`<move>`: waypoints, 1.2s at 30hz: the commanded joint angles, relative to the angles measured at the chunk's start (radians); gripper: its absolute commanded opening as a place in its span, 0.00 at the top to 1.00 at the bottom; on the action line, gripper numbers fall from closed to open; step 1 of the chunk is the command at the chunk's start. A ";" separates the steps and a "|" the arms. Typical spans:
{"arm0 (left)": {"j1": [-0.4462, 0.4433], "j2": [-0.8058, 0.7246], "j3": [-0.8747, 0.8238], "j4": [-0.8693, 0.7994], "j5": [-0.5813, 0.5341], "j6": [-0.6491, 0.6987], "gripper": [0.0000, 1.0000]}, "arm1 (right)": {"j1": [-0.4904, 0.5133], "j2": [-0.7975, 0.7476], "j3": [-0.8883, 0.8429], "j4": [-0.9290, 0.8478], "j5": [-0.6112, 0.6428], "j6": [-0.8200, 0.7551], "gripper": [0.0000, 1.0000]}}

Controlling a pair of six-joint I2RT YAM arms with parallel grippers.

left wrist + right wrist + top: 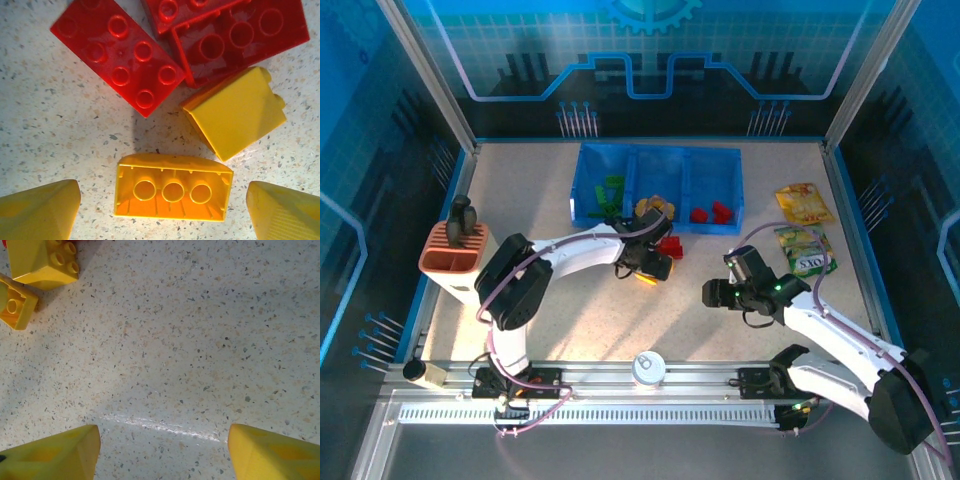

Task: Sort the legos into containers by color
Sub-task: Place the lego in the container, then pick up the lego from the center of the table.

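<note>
The blue tray [620, 150] has three containers in a row: green legos [609, 195] on the left, yellow ones [655, 207] in the middle, red ones [711, 212] on the right. Just in front of it my left gripper [650, 268] hangs low over loose legos. It is open [165, 212], and an upturned yellow brick [172, 187] lies on the table between its fingers, untouched. Beyond it lie a sloped yellow brick [235, 112] and red bricks [120, 55]. My right gripper [715, 293] stands open [162, 455] over bare table, with yellow bricks [45, 262] far to its upper left.
A salmon ridged holder [455, 250] with black handles stands at the left edge. Two snack packets [805, 225] lie at the right. A white can stands at the front rail between the arm bases.
</note>
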 commanded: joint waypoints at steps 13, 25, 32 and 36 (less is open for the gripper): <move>-0.031 0.089 0.020 -0.046 0.011 0.012 0.20 | 0.011 -0.012 -0.018 0.012 0.015 0.022 0.31; -0.030 0.079 0.053 -0.069 -0.048 0.012 0.33 | 0.011 -0.038 -0.025 -0.001 0.020 0.024 0.31; 0.039 0.001 0.119 -0.042 -0.069 -0.009 0.38 | 0.011 -0.035 -0.021 0.005 0.015 0.025 0.32; 0.099 0.018 0.257 -0.056 -0.058 0.002 0.39 | 0.011 -0.031 -0.005 -0.007 0.014 0.017 0.32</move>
